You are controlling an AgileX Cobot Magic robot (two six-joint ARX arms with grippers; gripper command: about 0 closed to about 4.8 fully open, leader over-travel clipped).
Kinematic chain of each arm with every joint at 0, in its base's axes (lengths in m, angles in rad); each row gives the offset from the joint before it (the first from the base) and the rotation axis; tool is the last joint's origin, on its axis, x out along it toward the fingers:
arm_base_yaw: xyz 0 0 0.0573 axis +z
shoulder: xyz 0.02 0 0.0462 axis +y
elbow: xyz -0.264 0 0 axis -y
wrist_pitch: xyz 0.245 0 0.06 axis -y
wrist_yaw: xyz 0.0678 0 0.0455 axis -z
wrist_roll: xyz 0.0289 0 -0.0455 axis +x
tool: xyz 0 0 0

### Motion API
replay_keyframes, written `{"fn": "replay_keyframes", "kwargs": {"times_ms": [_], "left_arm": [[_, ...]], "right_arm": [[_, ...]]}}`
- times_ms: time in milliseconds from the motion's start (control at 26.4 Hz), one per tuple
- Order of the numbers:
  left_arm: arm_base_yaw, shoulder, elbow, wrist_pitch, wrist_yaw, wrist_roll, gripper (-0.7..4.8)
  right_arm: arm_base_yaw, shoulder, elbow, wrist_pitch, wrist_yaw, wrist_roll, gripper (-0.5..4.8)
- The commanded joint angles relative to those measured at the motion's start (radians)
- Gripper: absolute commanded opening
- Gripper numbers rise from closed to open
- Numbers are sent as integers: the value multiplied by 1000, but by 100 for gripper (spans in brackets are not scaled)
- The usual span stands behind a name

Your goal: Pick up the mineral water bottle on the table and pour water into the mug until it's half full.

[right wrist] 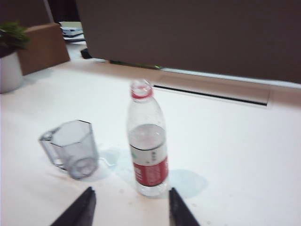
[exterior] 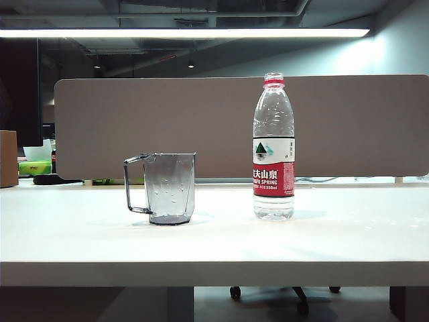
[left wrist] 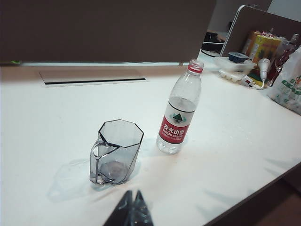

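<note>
On the table [exterior: 348,235], the bottle [exterior: 273,147] is left ungrasped beside the empty mug [exterior: 167,188], faced by the spread right gripper [right wrist: 130,207] and closed left gripper [left wrist: 133,207].

- An open-plan office: white desk [exterior: 214,241] backed by a grey partition screen [exterior: 201,127] at 12 o'clock.
- Ceiling strip light [exterior: 184,32], exposed ducts.
- Office chair castors [exterior: 301,295] underneath.

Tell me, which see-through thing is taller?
The mineral water bottle, with its red label; the mug beside it reaches about half as high.
</note>
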Motion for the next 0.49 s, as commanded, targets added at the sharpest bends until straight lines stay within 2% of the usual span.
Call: {"fn": "replay_keyframes", "kwargs": {"times_ms": [38,76,151,340,492], "left_arm": [[-2,2,3,11,0,11,-5],[-2,2,3,10,0,10,-5],[-1,2,3,3,0,10,-5],[-1,2,3,-15,-53,11,-5],[-1,2,3,-19,-124,11,-5]], "right_arm": [[2,90,-86,276,5,17,217],[3,155,-140,408,8,55,225],[7,242,-192,535,23,85,252],[83,450,-259,763,103,80,258],[165,679,-264,975,171,55,292]]}}
